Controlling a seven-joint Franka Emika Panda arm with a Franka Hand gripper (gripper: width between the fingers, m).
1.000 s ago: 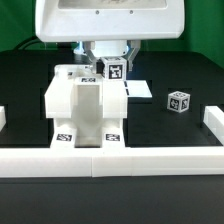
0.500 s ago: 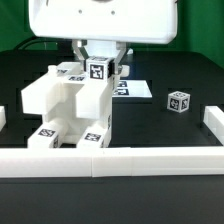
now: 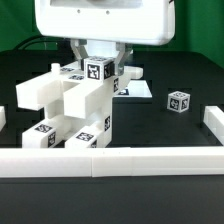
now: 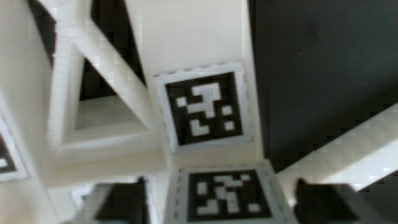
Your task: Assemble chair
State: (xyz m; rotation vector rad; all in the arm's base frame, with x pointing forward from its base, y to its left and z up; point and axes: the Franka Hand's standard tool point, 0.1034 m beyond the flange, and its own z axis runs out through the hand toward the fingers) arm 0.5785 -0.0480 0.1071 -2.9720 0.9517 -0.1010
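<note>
The partly built chair (image 3: 75, 105) is a chunky white block of slotted panels with black-and-white tags. It stands turned at an angle at the middle of the black table in the exterior view. My gripper (image 3: 100, 62) comes down from the white robot body onto the chair's top tagged piece and is shut on it. In the wrist view the tagged white piece (image 4: 205, 105) runs between my dark fingers (image 4: 118, 200), with my gripper (image 4: 222, 200) closed round it. A small loose tagged cube (image 3: 178, 101) lies apart at the exterior view's right.
The marker board (image 3: 138, 90) lies flat behind the chair. A long low white rail (image 3: 150, 160) runs along the front, with short ends at the left (image 3: 3, 118) and right (image 3: 213, 120).
The chair has turned in my grip: its lower part has swung toward the exterior view's left. The cube has not moved.
</note>
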